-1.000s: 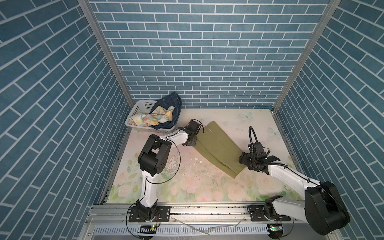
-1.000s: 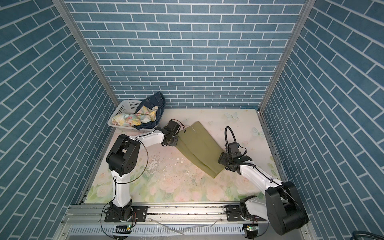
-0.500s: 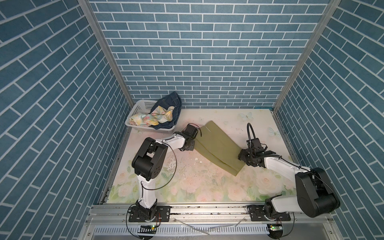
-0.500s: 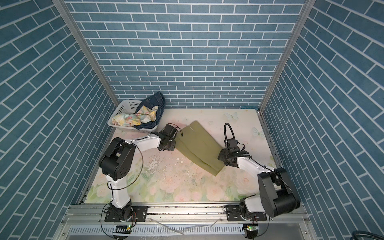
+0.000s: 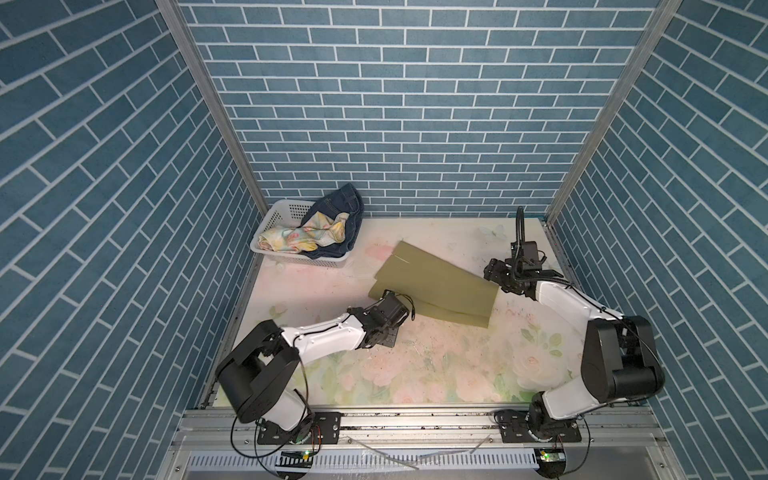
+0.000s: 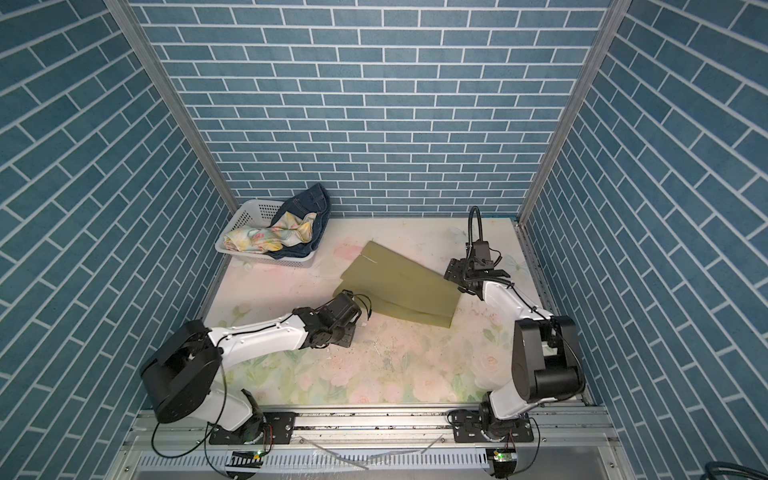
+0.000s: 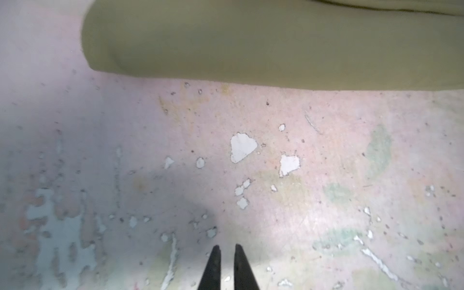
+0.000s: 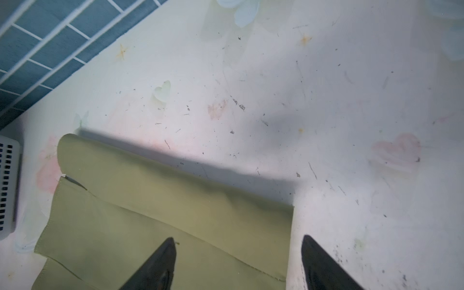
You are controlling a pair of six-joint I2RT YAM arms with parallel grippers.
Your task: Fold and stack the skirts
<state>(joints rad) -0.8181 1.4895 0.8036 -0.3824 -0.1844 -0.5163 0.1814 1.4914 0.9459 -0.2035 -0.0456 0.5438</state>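
Moved since earlier: the left gripper [image 7: 227, 247] has been drawn back from the far end of the olive skirt [image 5: 436, 286] to its near-left edge. The right gripper [image 8: 238, 241] has been carried from the near corner to the right-hand edge, and the cloth has been turned on the table.
Left jaws: parted by a narrow gap, with nothing gripped between them. The tips are held low over the bare table [image 5: 415, 365], just short of the cloth's edge.
Right jaws: spread wide and released. One finger is seen over the cloth and the other over the table, at the skirt's edge.
Olive skirt: laid flat at mid-table in both top views, with an upper layer slanted across a lower one.
Floral skirt [image 5: 299, 237]: crumpled inside the basket [image 5: 286, 205], partly on top of the denim.
Denim skirt [image 5: 340, 203]: bunched in the basket and draped over its rim.
Basket: set at the far-left corner of the table, well apart from both grippers.
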